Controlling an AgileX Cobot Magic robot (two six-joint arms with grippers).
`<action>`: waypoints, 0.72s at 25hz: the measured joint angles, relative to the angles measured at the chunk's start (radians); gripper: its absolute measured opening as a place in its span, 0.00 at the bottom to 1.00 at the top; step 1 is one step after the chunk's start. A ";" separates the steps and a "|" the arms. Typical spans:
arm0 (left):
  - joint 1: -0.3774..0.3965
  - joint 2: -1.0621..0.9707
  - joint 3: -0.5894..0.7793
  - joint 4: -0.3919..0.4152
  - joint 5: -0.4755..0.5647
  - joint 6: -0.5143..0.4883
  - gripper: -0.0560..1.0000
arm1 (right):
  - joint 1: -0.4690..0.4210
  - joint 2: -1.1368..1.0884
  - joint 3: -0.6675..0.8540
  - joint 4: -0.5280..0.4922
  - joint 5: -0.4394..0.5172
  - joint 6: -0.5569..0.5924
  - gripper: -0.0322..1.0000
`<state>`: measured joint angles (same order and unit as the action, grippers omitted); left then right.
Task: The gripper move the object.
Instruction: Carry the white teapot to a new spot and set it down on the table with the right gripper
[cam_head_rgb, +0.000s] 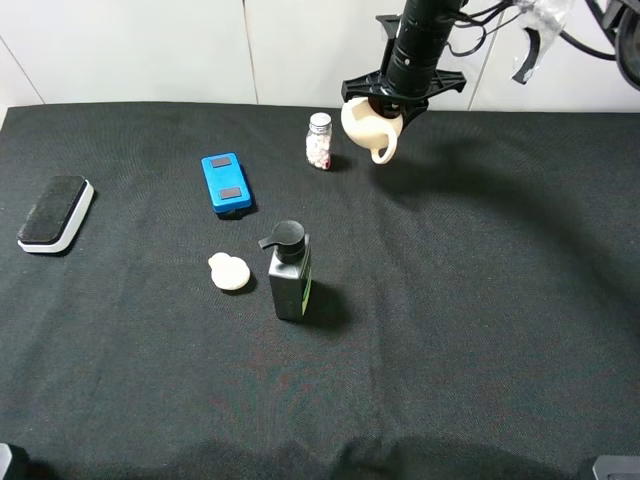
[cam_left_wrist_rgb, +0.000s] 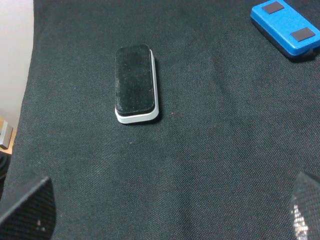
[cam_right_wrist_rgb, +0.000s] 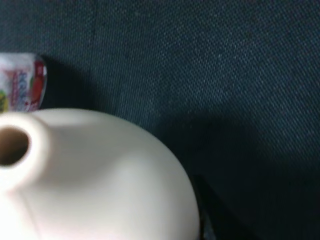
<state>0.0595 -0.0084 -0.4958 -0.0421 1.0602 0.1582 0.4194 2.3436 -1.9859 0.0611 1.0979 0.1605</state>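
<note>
Cream pot (cam_head_rgb: 365, 122) hangs tilted directly under my right gripper (cam_head_rgb: 388, 100), whose jaws are clamped on its top, above the black cloth (cam_head_rgb: 480, 300). Beside it stands a small bottle (cam_head_rgb: 319, 141). My left gripper (cam_left_wrist_rgb: 166, 207) is spread wide, well back from a black eraser (cam_left_wrist_rgb: 135, 82).

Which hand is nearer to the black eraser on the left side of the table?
Left. The left hand is nearer to the eraser; the right hand is far across the table, gripping the cream pot.
</note>
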 joint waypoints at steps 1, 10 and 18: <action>0.000 0.000 0.000 0.000 0.000 0.000 0.99 | 0.000 0.005 0.000 -0.002 -0.009 0.000 0.12; 0.000 0.000 0.000 0.000 0.000 0.000 0.99 | 0.000 0.071 0.000 -0.036 -0.066 0.004 0.12; 0.000 0.000 0.000 0.000 0.000 0.000 0.99 | 0.000 0.099 0.000 -0.061 -0.079 0.004 0.12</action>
<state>0.0595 -0.0084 -0.4958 -0.0421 1.0602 0.1582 0.4194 2.4425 -1.9859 0.0000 1.0188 0.1648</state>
